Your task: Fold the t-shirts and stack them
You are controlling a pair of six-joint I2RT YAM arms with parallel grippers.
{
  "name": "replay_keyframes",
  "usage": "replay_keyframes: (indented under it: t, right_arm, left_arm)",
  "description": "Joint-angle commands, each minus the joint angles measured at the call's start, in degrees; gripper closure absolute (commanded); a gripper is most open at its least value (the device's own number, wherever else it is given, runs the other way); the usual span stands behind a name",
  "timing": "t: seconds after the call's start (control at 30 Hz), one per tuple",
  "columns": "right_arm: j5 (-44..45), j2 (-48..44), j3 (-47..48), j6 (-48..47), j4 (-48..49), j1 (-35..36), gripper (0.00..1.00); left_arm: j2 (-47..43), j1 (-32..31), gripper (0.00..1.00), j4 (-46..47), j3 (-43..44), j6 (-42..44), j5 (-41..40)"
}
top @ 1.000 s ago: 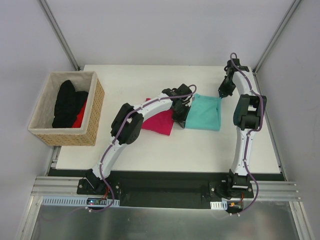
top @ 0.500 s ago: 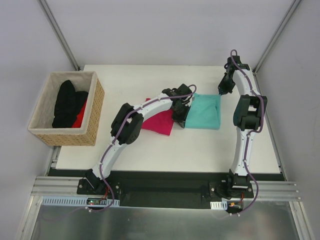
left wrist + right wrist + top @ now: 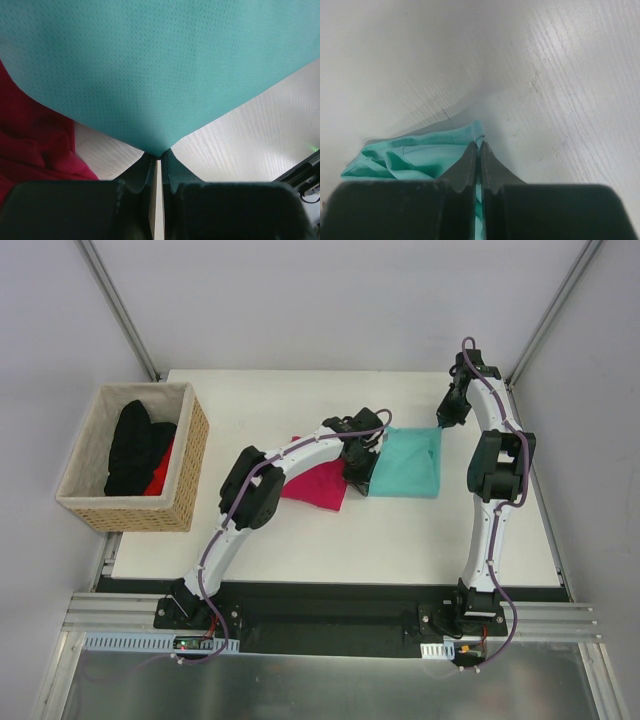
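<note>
1. Tabletop point(image 3: 300, 530): both shirts lie near its middle.
2. Teal t-shirt point(image 3: 408, 465): soft, light and limp; I judge the corners the best hold.
3. Pink t-shirt point(image 3: 318, 485): lies just left of it.
4. Left gripper point(image 3: 159, 157) pinches its near-left corner; right gripper point(image 3: 479, 145) pinches its far-right corner.

Pinches a corner of the teal t-shirt point(image 3: 420, 157) in the right pincer point(image 3: 480, 145), tips pressed together, cloth bunched lower left on the pale, scratched worktop point(image 3: 560, 75).
</note>
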Motion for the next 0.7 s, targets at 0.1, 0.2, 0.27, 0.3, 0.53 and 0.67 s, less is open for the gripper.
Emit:
replay_keyframes:
  t: [0.1,0.2,0.27,0.3,0.53,0.67]
  right_arm:
    - [-0.30,-4.70,2.67,-0.85,0.89,0.31,0.99]
    - [-0.21,-4.96,2.76,-0.85,0.80,0.40,0.99]
    - [-0.21,-5.14,2.59,-1.02,0.80,0.40,0.99]
    - [-0.04,-5.23,2.59,-1.02,0.80,0.40,0.99]
    - [0.05,-5.93,2.76,-1.29,0.97,0.66,0.99]
    - [0.14,-6.37,2.94,-1.38,0.89,1.01,0.99]
  left_arm:
    - [-6.76,0.57,1.00,-1.58,-0.66,0.91,-4.61]
    - [-7.20,0.48,1.00,-1.58,-0.39,1.27,-4.88]
    - [-7.64,0.57,1.00,-1.58,-0.39,1.35,-5.05]
    - [-7.73,0.57,1.00,-1.67,-0.39,1.44,-5.14]
    - [-8.87,0.48,1.00,-1.58,-0.30,1.71,-6.02]
    - [-9.31,0.48,1.00,-1.58,-0.48,1.71,-6.46]
